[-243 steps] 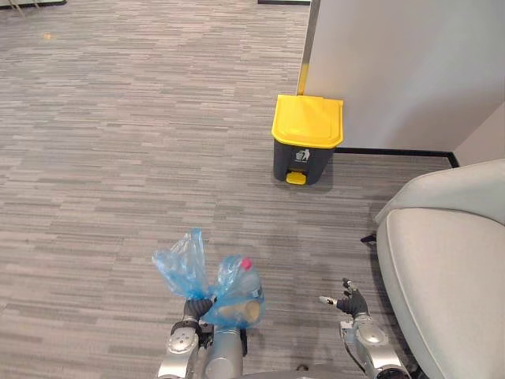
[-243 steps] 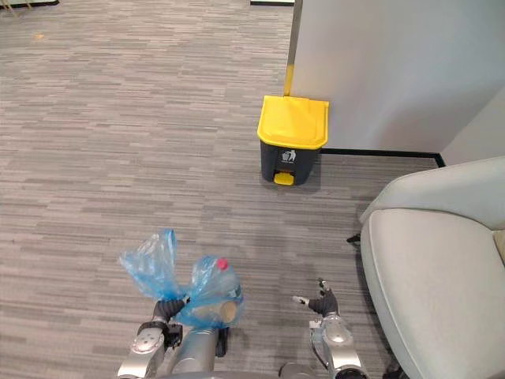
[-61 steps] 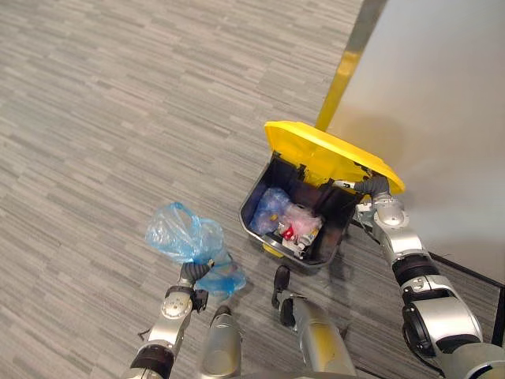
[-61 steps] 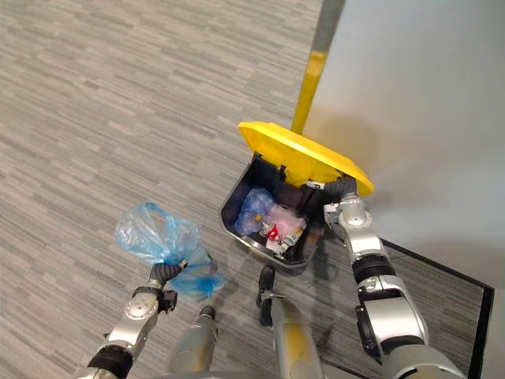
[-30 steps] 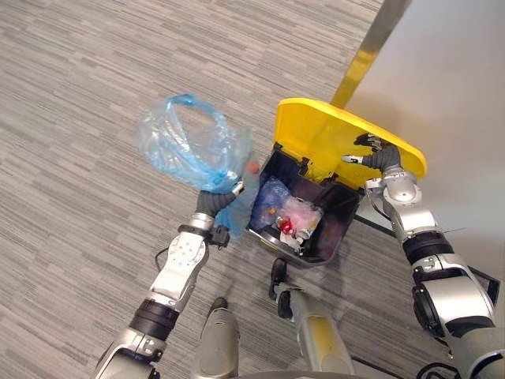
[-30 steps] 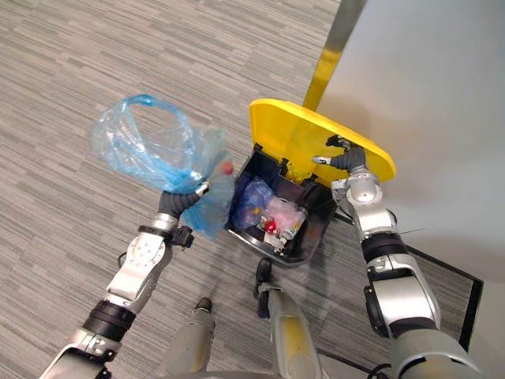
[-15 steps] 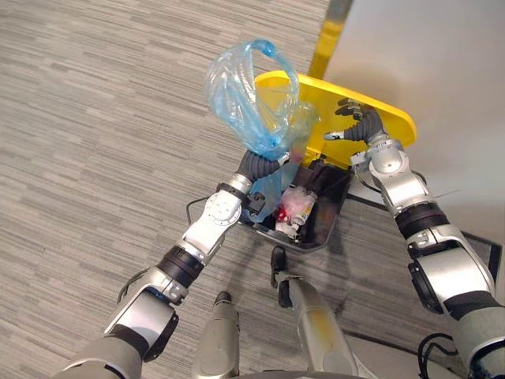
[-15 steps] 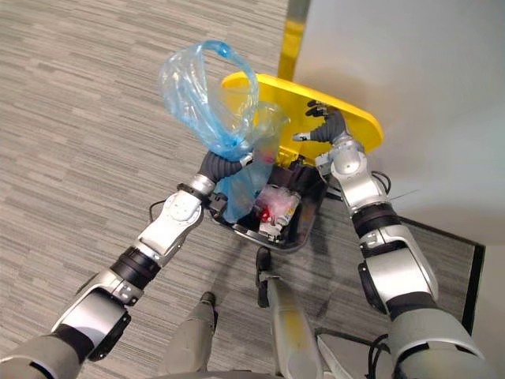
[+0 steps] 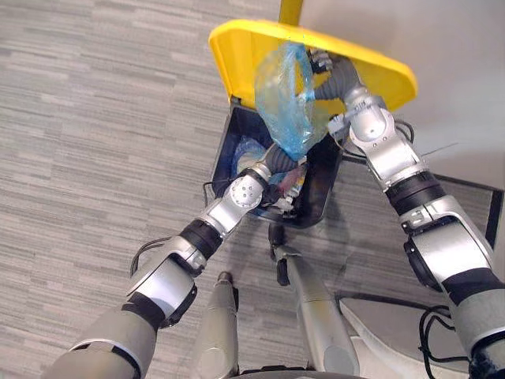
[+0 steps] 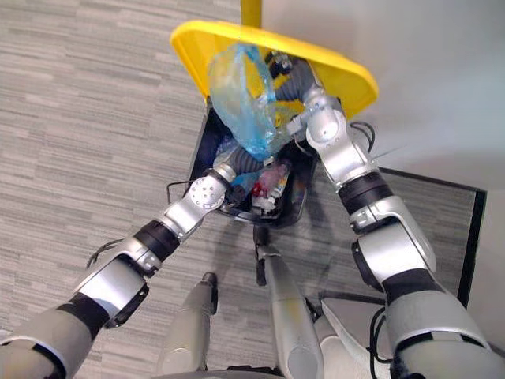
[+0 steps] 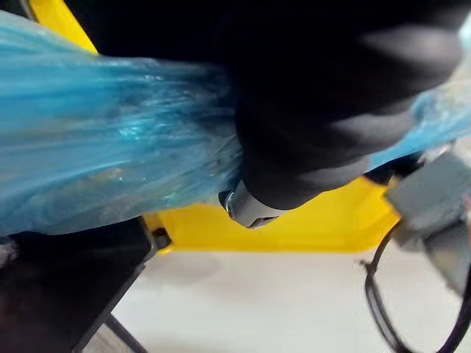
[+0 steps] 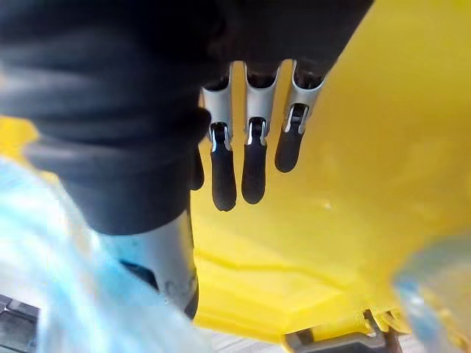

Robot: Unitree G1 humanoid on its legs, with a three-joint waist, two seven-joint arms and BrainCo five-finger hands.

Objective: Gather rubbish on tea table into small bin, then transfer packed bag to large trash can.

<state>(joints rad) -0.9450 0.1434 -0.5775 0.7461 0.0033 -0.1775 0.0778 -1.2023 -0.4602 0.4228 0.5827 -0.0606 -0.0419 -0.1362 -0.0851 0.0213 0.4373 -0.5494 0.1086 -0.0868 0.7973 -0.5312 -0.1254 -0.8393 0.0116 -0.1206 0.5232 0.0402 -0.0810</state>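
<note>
My left hand (image 9: 277, 161) is shut on the neck of a blue plastic bag (image 9: 287, 103) with rubbish in it. It holds the bag over the mouth of the dark bin (image 9: 229, 146). In the left wrist view the bag (image 11: 96, 140) runs out past my left hand (image 11: 316, 110). The bin's yellow lid (image 9: 237, 55) stands raised. My right hand (image 9: 334, 76) is open, and its straight fingers (image 12: 254, 162) lie against the lid's underside (image 12: 368, 147). Another blue bag and pink and red rubbish (image 10: 269, 186) lie inside the bin.
The bin stands against a white wall (image 9: 450, 39) with a yellow corner strip (image 9: 290, 9). A black frame (image 9: 473, 185) runs along the floor to the right. Grey striped carpet (image 9: 95, 118) spreads out to the left.
My left hand has carried the blue bag to the right, from the bin's left side to over the middle of its opening. The right hand stays on the raised lid. The camera has moved closer.
</note>
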